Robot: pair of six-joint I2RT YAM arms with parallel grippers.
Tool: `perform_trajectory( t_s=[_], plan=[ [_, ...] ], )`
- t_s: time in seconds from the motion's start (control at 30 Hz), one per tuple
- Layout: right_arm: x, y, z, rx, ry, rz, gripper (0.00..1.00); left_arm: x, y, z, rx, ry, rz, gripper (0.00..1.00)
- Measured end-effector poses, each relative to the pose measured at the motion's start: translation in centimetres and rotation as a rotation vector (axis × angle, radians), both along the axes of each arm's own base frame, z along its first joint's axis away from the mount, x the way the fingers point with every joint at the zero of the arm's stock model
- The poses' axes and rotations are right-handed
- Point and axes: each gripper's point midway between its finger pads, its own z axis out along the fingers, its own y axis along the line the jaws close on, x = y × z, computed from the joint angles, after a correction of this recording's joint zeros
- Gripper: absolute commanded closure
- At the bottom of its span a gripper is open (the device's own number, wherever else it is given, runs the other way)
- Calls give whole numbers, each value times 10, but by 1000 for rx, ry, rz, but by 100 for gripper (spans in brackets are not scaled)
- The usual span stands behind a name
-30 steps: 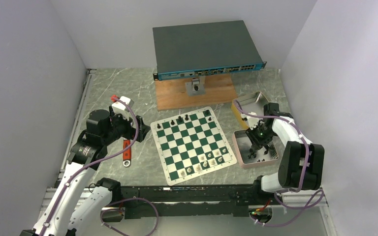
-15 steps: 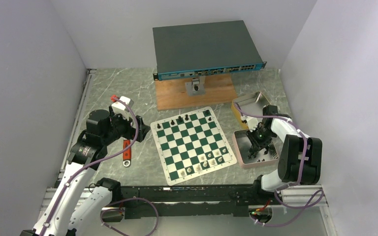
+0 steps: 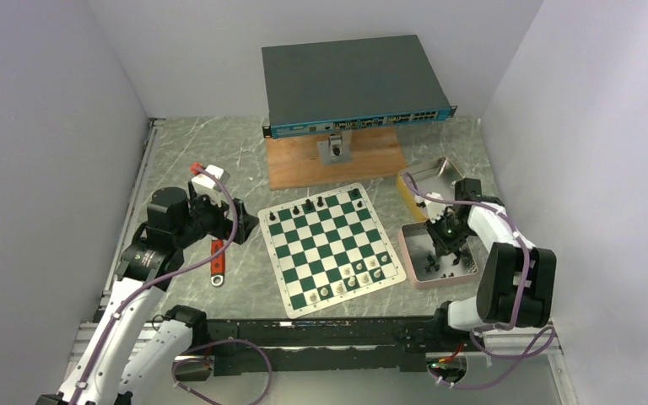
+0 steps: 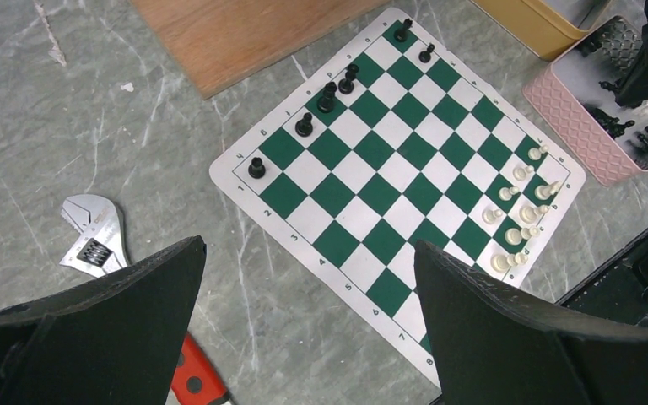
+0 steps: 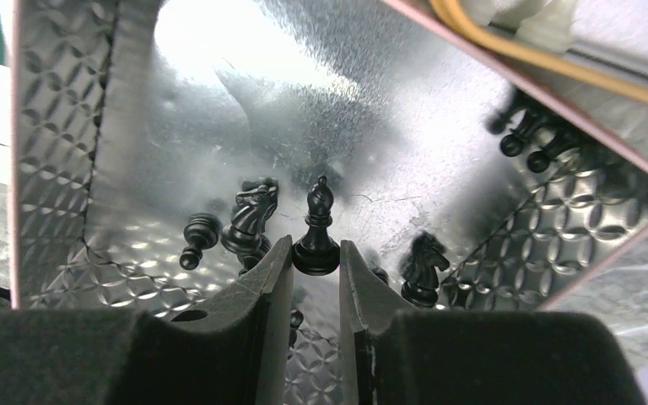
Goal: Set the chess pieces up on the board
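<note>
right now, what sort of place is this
Likely a robot lab test cell: plain white walls box in a marble-look table, left arm and right arm are bolted at its near edge, and a network switch sits behind the chess board.

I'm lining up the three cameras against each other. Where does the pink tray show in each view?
Top external: pink tray at right, beside the board.
Left wrist: upper right corner.
Right wrist: fills the frame, pink rim at right; the right gripper has its jaws closed on a black bishop.
Shared landmark: the loose black pieces lying inside it.
</note>
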Motion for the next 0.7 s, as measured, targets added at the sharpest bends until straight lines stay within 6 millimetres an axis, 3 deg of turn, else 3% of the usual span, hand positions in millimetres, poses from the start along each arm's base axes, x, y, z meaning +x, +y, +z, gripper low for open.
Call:
perform_trajectory(
  t_s=[0.2,0.37,0.6,0.7],
  plan=[
    [13,11,26,55,-118,50,89,0,-7,-4,-25,23,-44,1],
    [19,32,56,149,-245,130,89,1,-20,-6,-83,65,-104,1],
    [21,93,110,374,-436,354,90,-1,-60,-18,-326,216,-205,1],
    [11,125,122,477,-459,478,90,-12,-87,-32,-418,304,-251,1]
  ],
)
